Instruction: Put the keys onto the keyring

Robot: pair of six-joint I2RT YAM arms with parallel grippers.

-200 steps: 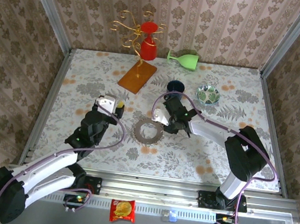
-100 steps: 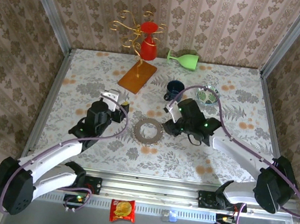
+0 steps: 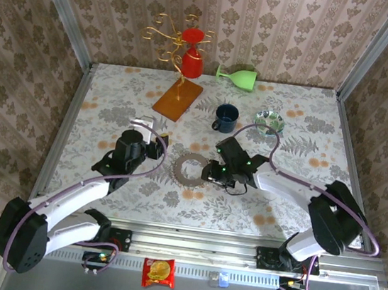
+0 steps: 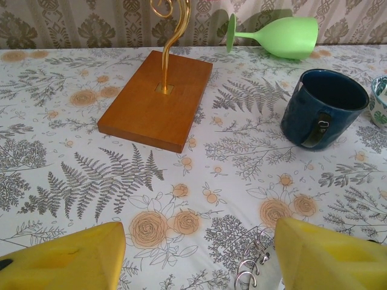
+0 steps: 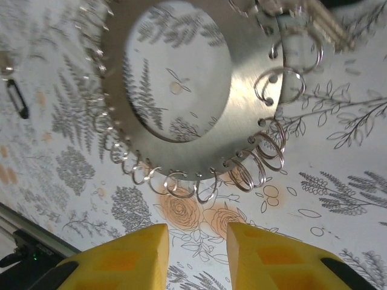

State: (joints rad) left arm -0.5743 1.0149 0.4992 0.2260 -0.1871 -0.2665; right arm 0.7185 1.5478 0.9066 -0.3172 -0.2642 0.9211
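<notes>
Right wrist, flat silvery keyring (image 5: 248, 69), wire loops (image 5: 261, 162) rimming

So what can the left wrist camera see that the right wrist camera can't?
Left wrist camera's own: the blue mug, the green glass lying on its side, the wooden base and a bowl's edge.
Right wrist camera's own: the big flat keyring close up, and a little black-headed key lying off to one side.
Shared: the flowery tablecloth, and little wire loops, which in the left wrist picture are probably the keyring's edge.
</notes>
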